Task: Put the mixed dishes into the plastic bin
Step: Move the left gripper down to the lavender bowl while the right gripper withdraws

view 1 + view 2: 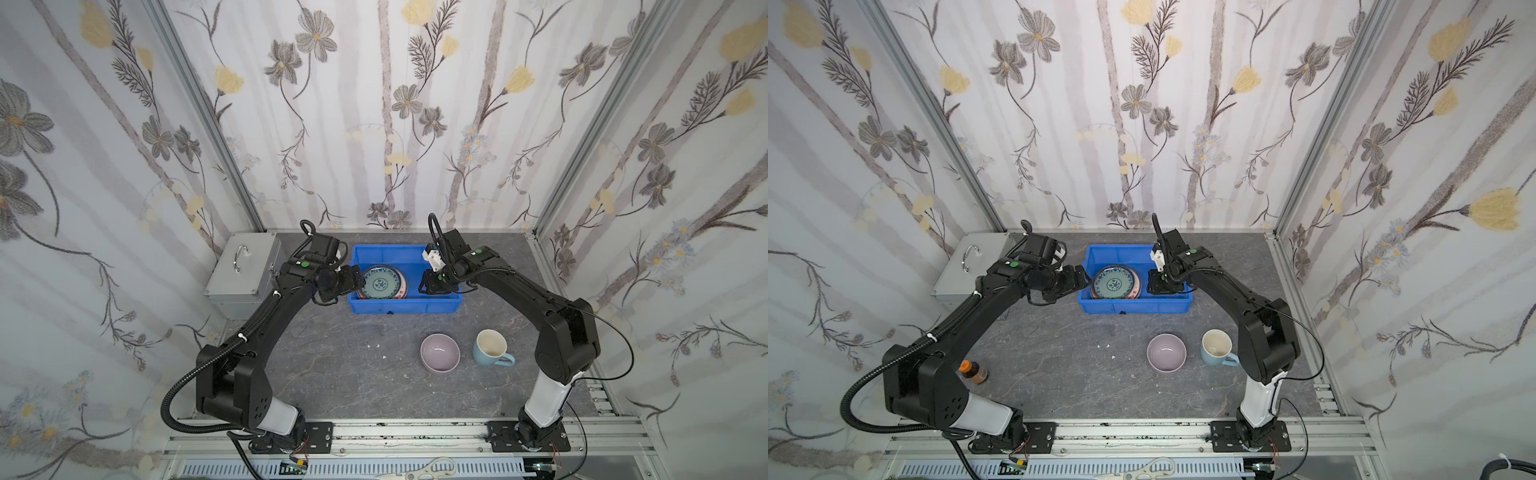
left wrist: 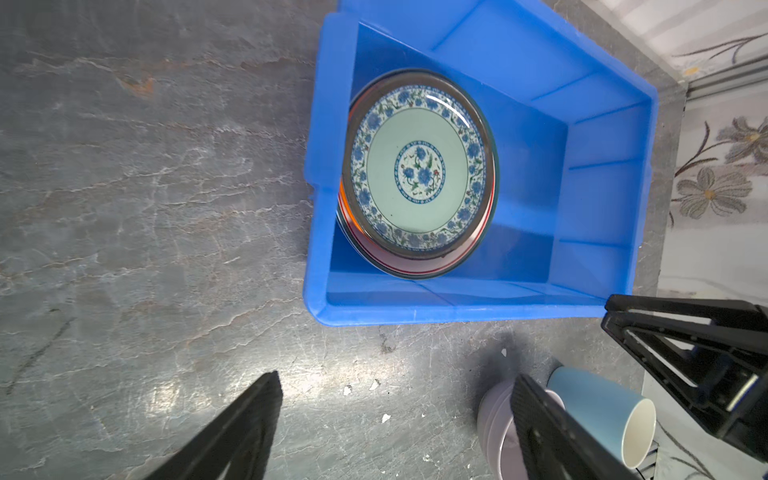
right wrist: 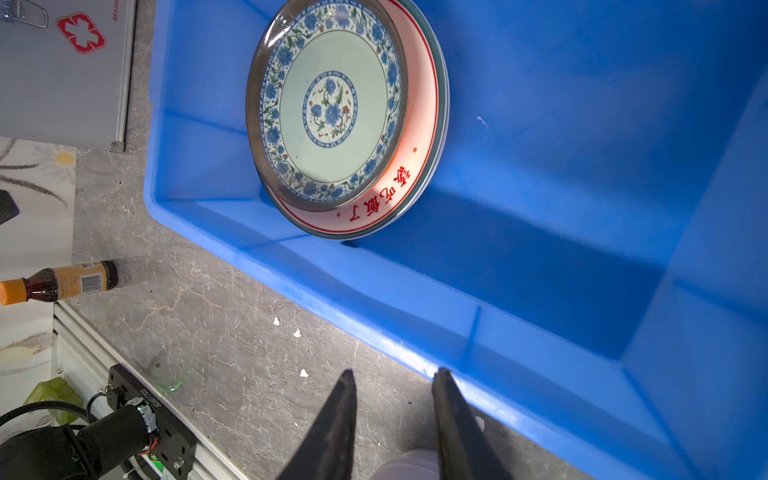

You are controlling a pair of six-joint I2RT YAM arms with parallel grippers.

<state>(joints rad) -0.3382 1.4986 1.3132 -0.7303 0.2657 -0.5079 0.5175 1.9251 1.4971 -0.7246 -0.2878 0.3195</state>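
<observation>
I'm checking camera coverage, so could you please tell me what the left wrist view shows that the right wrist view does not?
Only the left wrist view shows the pale-blue mug. Only the right wrist view shows the brown bottle, the silver case and red lettering on the lower plate. Both show the blue bin with the patterned plate on top of the stack.

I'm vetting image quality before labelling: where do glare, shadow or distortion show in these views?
Left wrist view: glare whitens a patch of table. Right wrist view: the plate has a rim highlight, shadow covers part of the bin floor. Both top views: sharp, but the wide lens splays the posts.
</observation>
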